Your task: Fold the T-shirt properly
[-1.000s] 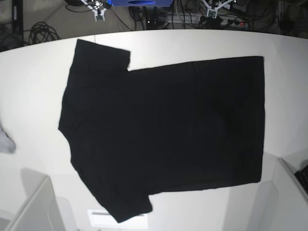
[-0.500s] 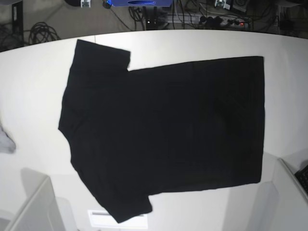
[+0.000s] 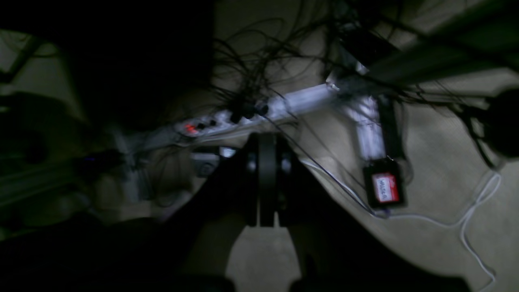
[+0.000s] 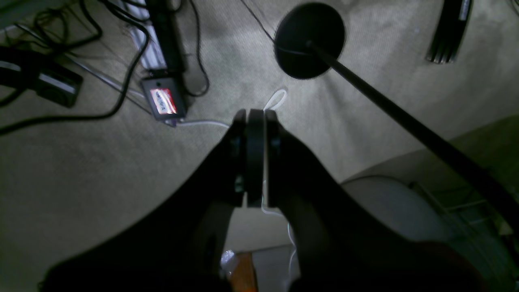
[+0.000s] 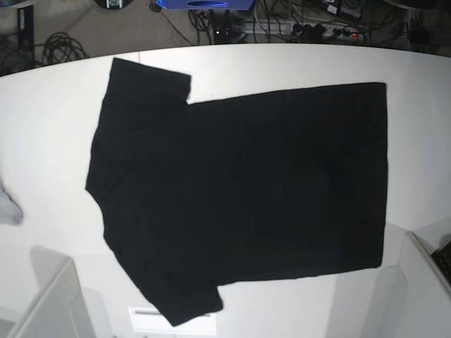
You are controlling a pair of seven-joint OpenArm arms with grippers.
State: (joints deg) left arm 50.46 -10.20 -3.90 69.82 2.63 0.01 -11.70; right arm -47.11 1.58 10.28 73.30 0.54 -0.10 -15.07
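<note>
The T-shirt [image 5: 239, 193] lies spread flat, plain black side up, across the middle of the white bench [image 5: 49, 127], its sleeves toward the bench's left end and its hem toward the right end. A small light-grey cloth [image 5: 8, 208] sits at the bench's left edge, apart from the shirt. The left gripper [image 3: 265, 182] hangs over floor cables and a power strip [image 3: 243, 115], jaws pressed together on nothing. The right gripper [image 4: 253, 158] is likewise closed and empty above carpet.

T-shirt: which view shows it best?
The base view: the T-shirt lies spread flat on the table, plain black side up. Both wrist views show only floor and cables, no shirt.
</note>
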